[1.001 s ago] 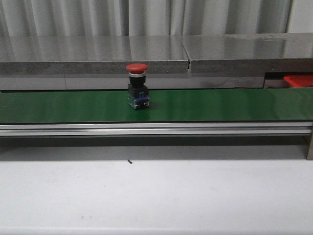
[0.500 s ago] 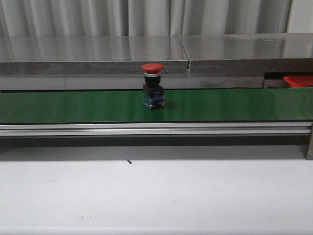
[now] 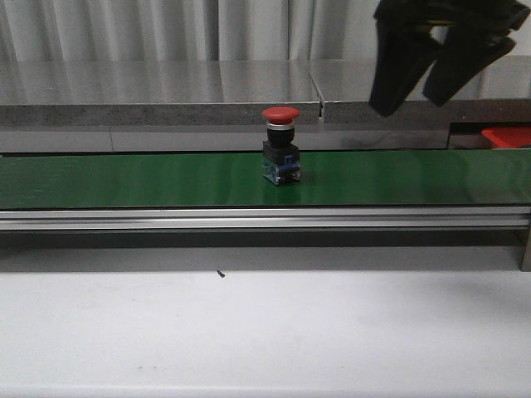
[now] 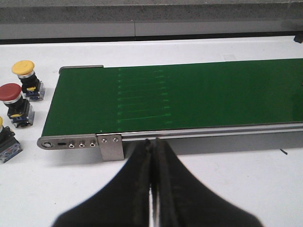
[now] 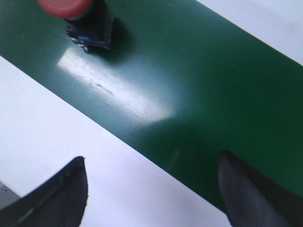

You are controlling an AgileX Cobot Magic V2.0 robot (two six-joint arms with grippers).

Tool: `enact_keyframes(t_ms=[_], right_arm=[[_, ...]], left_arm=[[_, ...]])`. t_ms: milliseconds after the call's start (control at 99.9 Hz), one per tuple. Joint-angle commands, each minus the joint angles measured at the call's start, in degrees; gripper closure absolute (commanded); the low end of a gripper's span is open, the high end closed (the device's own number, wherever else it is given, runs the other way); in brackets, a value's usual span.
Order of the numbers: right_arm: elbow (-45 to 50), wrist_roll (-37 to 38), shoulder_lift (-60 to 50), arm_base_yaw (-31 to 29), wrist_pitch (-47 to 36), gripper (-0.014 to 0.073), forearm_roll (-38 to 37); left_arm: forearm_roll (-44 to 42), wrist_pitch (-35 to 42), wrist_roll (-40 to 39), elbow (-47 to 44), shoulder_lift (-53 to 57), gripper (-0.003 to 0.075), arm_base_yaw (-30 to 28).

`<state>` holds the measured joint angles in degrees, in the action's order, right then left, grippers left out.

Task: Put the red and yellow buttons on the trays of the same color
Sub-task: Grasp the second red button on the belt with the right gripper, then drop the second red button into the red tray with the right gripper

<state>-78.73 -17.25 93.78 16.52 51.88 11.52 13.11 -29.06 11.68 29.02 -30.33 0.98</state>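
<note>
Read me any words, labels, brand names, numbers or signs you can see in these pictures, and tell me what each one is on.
None can be read.
Red button on the green belt: the blue part on its base shows no readable marking.
Spare buttons beside the belt's end in the left wrist view: any print is too small to read.
Red tray, right gripper, left gripper: no markings visible.

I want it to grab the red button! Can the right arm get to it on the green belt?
Probably yes. The right gripper hangs open above the green belt, and nothing stands between it and the red button, upright and alone there.
</note>
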Motion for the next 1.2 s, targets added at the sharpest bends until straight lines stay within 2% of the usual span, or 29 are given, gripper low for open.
enact_keyframes(t_ms=[0,320,670,901,1191], right_arm=[[-3.74,1.29,-0.09,1.81,-3.25,0.0032,0.77],[-13.86,1.87,8.83,4.00,-2.00,0.0032,0.77],[-17.04,1.87,13.25,4.00,-2.68,0.0037,0.77],[-17.04,1.96,14.97,4.00,-3.48,0.0258,0.83],[-17.04,2.26,15.09,3.64,-3.73,0.0329,0.63]], left_arm=[[0.99,4.25,-0.10,1.50,-0.01,0.0739,0.40],[0.99,4.25,-0.10,1.50,-0.01,0.0739,0.40],[0.99,4.25,-0.10,1.50,-0.01,0.0739,0.40],[0.99,4.25,-0.10,1.50,-0.01,0.0739,0.40],[0.99,4.25,-0.10,1.50,-0.01,0.0739,0.40]])
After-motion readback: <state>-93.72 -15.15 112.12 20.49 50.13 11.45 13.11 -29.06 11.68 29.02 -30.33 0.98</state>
